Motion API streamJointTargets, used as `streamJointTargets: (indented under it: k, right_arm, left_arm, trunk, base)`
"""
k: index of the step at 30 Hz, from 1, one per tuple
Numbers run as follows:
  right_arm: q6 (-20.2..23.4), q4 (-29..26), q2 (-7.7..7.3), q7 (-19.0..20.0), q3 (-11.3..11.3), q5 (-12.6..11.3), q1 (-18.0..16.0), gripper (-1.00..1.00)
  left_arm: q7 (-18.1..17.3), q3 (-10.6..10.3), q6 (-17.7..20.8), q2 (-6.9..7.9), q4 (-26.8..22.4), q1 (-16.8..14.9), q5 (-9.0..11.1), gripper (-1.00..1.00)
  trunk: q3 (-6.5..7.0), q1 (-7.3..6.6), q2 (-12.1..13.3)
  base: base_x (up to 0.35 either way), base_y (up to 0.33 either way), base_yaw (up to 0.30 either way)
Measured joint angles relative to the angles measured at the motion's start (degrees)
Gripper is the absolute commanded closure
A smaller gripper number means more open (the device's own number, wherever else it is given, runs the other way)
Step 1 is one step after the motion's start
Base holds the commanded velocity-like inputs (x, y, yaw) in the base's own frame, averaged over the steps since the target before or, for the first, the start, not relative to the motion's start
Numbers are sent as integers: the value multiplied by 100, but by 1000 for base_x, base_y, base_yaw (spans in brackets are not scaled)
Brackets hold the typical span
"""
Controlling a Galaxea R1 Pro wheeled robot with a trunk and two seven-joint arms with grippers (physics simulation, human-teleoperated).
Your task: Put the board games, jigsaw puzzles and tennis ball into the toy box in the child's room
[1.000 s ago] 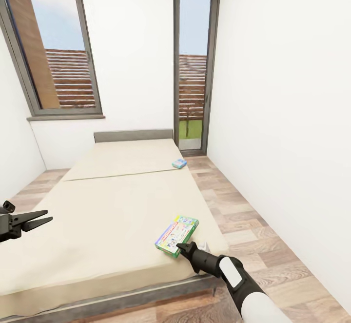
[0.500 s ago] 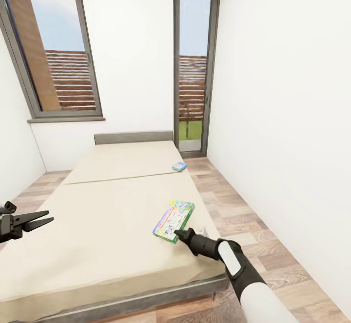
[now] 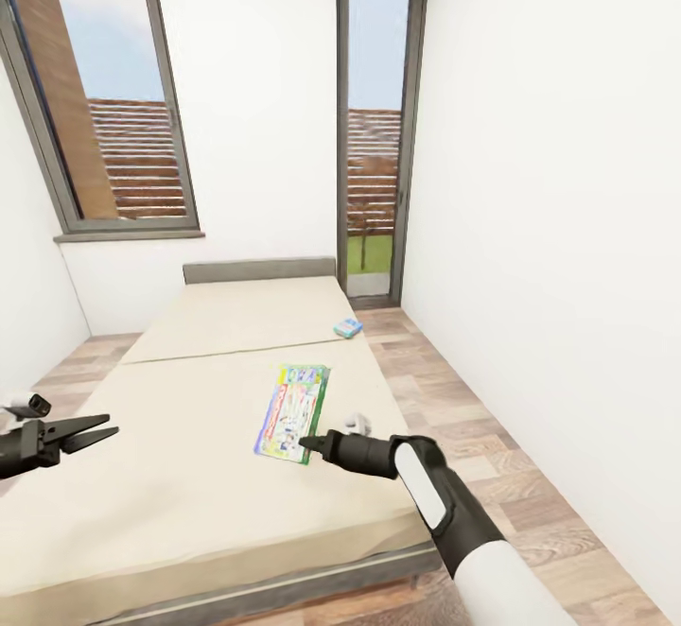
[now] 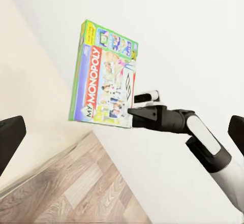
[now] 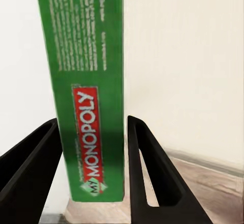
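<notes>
A green-edged Monopoly board game [image 3: 293,400] is lifted off the cream bed [image 3: 180,484], and my right gripper [image 3: 309,442] is shut on its near corner. In the right wrist view the box's green side [image 5: 89,82] stands between the two black fingers [image 5: 146,168]. The left wrist view shows its colourful cover [image 4: 104,76] held by the right gripper [image 4: 135,114]. A second, blue board game [image 3: 347,327] lies at the bed's far right edge. My left gripper [image 3: 90,433] hangs open at the bed's left side, holding nothing.
The bed's grey frame [image 3: 284,583] runs across the front. A strip of wood-plank floor [image 3: 454,399] lies between the bed and the white right wall. A dark-framed window [image 3: 123,134] and a narrow glass door [image 3: 376,134] are at the far end.
My right gripper has carried the board game leftward and further in over the mattress, and the box has swung to point away from me. The left gripper has hardly moved.
</notes>
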Motion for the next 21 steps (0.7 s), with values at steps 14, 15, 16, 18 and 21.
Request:
streamJointTargets:
  k: [14, 15, 16, 18, 21]
  right_arm:
    - [-33, -357, -127, 586, 622, 53, -4, 100]
    - [-36, -357, -128, 597, 624, 58, -4, 100]
    - [-39, -355, -128, 601, 623, 64, -4, 100]
    - [-40, -347, -133, 609, 618, 74, -4, 100]
    - [-45, -346, -137, 614, 611, 78, -4, 100]
  left_arm:
    - [0, -118, 19, -28, -10, -15, 22, -100]
    - [0, -126, 17, -32, -6, -15, 27, -100]
    - [0, -129, 14, -33, -3, -17, 24, -100]
    - [0, -141, 9, -33, 2, -21, 14, -100]
    - [0, -132, 12, -29, -10, -25, 26, -100]
  trunk:
    - [251, -307, 562]
    - [269, -329, 602]
    - [287, -351, 642]
    - [323, -395, 722]
    - [377, -461, 842]
  base:
    - [0, 0, 0]
    - [0, 0, 0]
    - [0, 0, 0]
    - [0, 0, 0]
    - [0, 0, 0]
